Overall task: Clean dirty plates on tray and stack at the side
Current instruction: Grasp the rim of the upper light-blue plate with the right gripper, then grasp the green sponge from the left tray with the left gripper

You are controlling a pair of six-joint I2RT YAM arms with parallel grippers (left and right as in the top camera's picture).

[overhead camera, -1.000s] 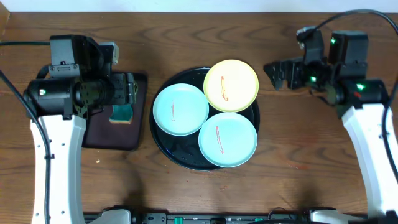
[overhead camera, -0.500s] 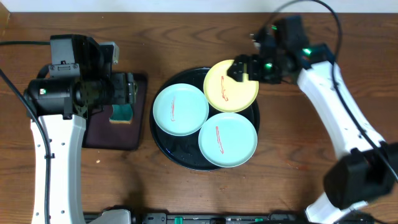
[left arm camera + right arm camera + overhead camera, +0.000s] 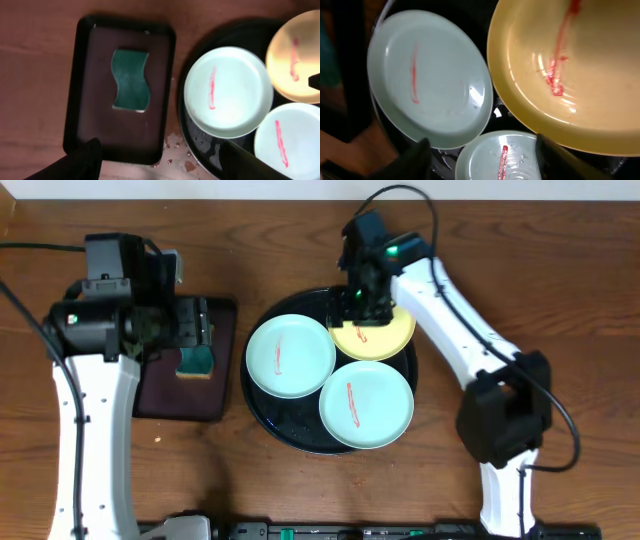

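Right tool (image 3: 352, 308) has swung in over the yellow plate (image 3: 386, 340).

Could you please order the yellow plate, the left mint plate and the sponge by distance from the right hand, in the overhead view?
1. Pale yellow round plastic plate: under the right hand.
2. Pale mint-blue round plastic plate: left on the round black tray.
3. Green sponge: far left, on the rectangular brown tray.

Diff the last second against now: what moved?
Right claw swung left from the table's right side to the far rim of the yellow plate, jaws apart, nothing held. Left claw stayed open; mint plates, tray, sponge unmoved.
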